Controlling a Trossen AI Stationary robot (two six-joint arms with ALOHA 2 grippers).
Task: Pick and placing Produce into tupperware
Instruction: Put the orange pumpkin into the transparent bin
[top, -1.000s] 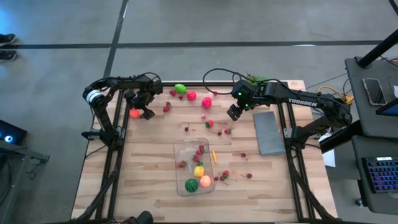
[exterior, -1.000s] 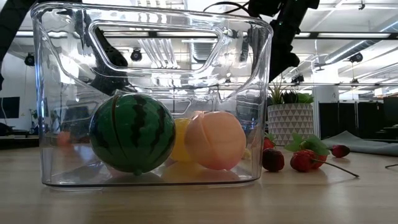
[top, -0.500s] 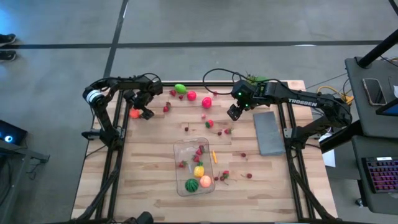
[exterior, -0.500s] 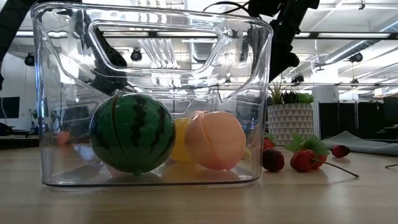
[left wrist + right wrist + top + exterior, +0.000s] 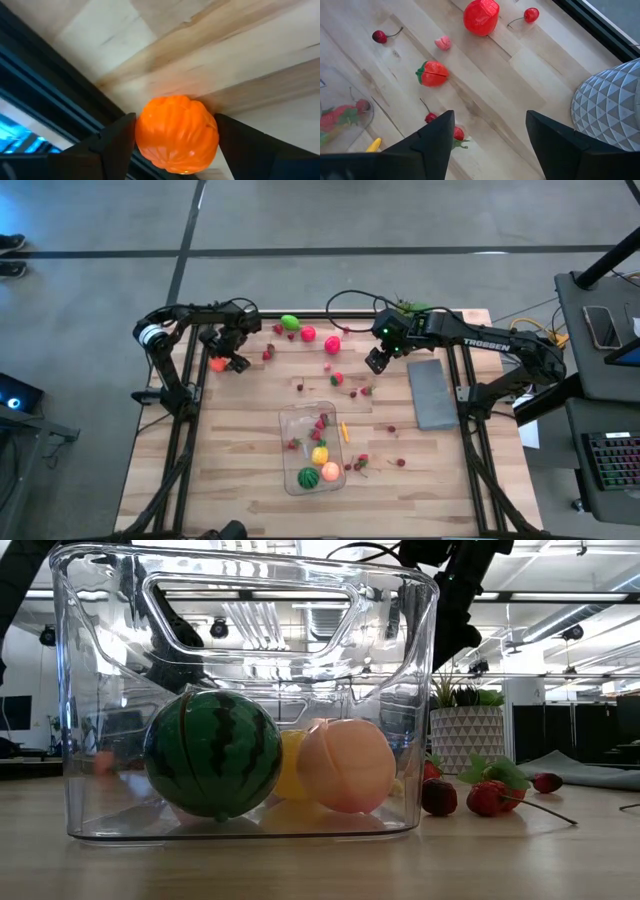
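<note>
Tupperware (image 5: 245, 700) fills the low view nearest the lens, clear-walled, with a watermelon (image 5: 212, 767), a peach (image 5: 347, 765) and a yellow piece behind them already inside; in the high view it sits at about six o'clock on the worktop (image 5: 230, 470), with loose red pieces just beside it at three o'clock. Farther off, at about ten o'clock by the black rail, the left gripper (image 5: 223, 362) has its fingers on either side of an orange pumpkin-like piece (image 5: 176, 132); they have closed against its flanks and now grip it. The risk lies here: the piece is round and ribbed and lies right beside the black rail, so an off-centre squeeze could squirt it out sideways, or a weak hold could drop it on the way across. The right gripper (image 5: 377, 360) hangs at about one o'clock with its fingers parted and nothing between them, over a small strawberry (image 5: 433, 74), cherries and a red pepper-like piece (image 5: 481, 16). Only the left wrist view shows how the fingers flank the pumpkin; from above it is a mere orange spot. Only the low view shows how deep the container's load lies.
</note>
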